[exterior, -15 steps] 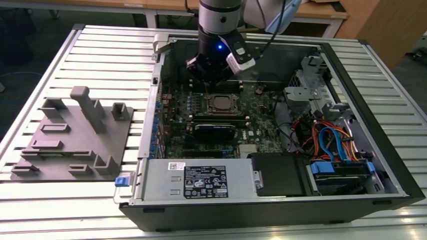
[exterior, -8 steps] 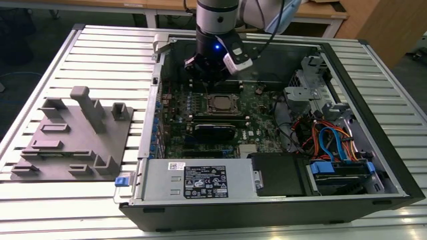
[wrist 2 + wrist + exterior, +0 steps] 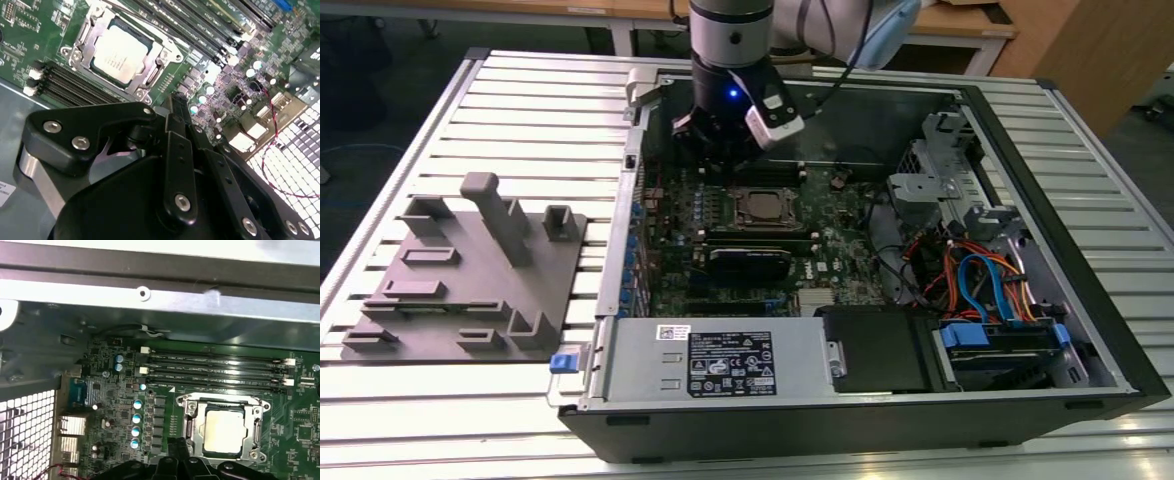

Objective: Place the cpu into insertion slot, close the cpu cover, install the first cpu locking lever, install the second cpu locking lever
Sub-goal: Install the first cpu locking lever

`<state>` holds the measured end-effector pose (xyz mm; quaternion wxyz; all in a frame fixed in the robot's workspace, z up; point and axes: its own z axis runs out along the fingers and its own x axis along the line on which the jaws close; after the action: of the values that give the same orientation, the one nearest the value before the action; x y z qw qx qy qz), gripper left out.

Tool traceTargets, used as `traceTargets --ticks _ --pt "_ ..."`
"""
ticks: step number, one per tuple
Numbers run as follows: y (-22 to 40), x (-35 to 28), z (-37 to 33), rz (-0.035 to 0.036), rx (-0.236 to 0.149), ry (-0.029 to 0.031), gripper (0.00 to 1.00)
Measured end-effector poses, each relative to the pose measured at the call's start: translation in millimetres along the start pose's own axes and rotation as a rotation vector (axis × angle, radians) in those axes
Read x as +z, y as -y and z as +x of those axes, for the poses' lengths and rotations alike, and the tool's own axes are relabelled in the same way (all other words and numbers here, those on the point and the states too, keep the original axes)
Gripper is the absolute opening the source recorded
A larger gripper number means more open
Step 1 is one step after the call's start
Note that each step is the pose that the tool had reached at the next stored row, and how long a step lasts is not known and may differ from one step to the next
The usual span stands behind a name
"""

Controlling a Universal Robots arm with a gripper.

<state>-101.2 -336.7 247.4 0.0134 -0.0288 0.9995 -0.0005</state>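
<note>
1. one arm [image 3: 731, 35] reaches down into one open computer case [image 3: 1067, 190] that lies on the slatted metal counter [image 3: 454, 430].
2. one tool [image 3: 175, 107] hangs over the green board [image 3: 670, 255], near one corner of the slot and not touching it. it is clenched, its two fingers [image 3: 179, 150] drawn together with nothing between them.
3. one cpu [image 3: 120, 50], silver-grey side up, sits flat inside the one insertion slot [image 3: 135, 28].
4. one cpu cover [image 3: 86, 39], a silvery frame, lies down flat around the edges of the cpu, and the chip shows through its window.
5. thin metal levers run beside the cover in both wrist views; whether they are latched cannot be told.
6. four long memory slots [image 3: 215, 371] lie side by side just beside the insertion slot, with white clips at their ends.
7. a column of four round capacitors [image 3: 136, 418] stands near the slot in the first wrist view.
8. one grey fixture plate [image 3: 454, 290] with several upright blocks rests on the counter, at the exterior view's left of the case.
9. one silver box with a white label [image 3: 720, 360] sits at the near wall of the case.
</note>
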Motion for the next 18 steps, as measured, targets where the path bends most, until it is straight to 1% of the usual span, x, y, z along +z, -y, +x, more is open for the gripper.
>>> traceTargets --ticks 2,7,10,13,18 --pt "-0.3 0.0 0.8 -0.0004 0.009 0.0005 0.10" --pt "-0.4 -1.8 1.8 -0.0084 0.032 0.0011 0.10" --pt "-0.5 -3.5 2.1 -0.0093 0.051 0.0011 0.10" --pt "-1.7 -4.0 2.0 -0.0094 0.054 0.0012 0.10" --pt "-4.2 -5.2 1.8 -0.0092 0.060 -0.0004 0.10"
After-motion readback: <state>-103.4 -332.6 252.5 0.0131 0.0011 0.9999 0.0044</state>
